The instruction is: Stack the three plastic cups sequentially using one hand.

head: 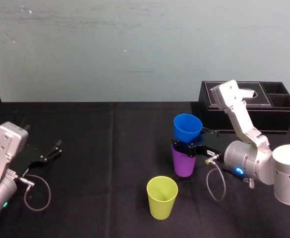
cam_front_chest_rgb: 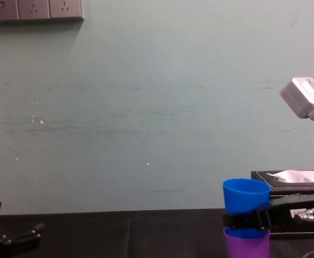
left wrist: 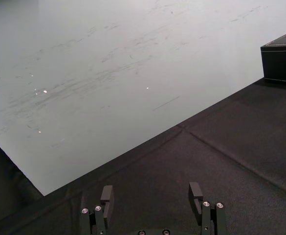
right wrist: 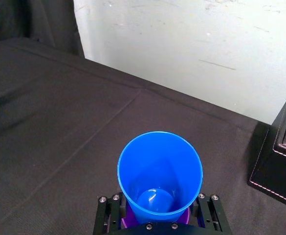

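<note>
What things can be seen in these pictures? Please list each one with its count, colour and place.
blue cup: 1, blue, set partly into the purple cup
purple cup: 1, purple, upright on the table, right of centre
yellow-green cup: 1, yellow-green, upright and alone, nearer the robot
tissue box: 1, black, far right of the table, by the wall
tablecloth: 1, black, covering the table
wall sockets: 3, grey, high on the wall at the left
left gripper: 1, black, open, parked over the table's left side
right gripper: 1, black, shut on the blue cup
</note>
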`<control>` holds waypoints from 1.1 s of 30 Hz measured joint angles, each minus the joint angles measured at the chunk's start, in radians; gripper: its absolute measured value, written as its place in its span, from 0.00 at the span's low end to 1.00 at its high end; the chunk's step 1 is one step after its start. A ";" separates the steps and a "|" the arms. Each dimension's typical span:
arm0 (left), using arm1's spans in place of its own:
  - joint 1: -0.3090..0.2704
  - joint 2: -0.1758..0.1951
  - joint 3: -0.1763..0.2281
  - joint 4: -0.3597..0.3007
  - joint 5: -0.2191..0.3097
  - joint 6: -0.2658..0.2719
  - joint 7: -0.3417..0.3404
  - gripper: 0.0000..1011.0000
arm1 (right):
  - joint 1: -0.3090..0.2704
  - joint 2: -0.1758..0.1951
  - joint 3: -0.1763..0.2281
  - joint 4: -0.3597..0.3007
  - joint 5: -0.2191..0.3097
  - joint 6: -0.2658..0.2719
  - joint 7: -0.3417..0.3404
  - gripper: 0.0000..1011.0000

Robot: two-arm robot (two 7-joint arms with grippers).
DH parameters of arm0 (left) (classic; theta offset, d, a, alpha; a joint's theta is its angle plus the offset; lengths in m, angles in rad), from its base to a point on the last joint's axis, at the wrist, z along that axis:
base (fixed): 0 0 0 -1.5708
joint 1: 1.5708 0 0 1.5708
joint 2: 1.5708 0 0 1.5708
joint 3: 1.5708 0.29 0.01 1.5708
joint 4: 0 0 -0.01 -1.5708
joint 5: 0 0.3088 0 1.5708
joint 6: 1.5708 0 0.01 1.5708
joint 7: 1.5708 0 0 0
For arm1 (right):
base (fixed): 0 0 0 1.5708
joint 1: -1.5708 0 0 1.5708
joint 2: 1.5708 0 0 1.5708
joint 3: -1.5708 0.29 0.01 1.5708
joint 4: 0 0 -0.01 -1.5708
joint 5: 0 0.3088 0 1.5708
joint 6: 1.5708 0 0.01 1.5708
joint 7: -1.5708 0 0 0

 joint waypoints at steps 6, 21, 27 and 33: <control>0.000 0.000 0.000 0.000 0.000 0.000 0.000 0.99 | -0.002 0.003 -0.003 -0.003 0.000 0.008 0.001 0.70; 0.000 0.000 0.000 0.000 0.000 0.000 0.000 0.99 | -0.039 0.020 0.000 -0.049 0.001 0.029 -0.004 0.70; 0.000 0.000 0.000 0.000 0.000 0.000 0.000 0.99 | -0.037 0.019 0.000 -0.046 0.001 0.029 -0.005 0.72; 0.000 0.000 0.000 0.000 0.000 0.000 0.000 0.99 | -0.035 0.019 0.000 -0.045 0.001 0.029 -0.006 0.89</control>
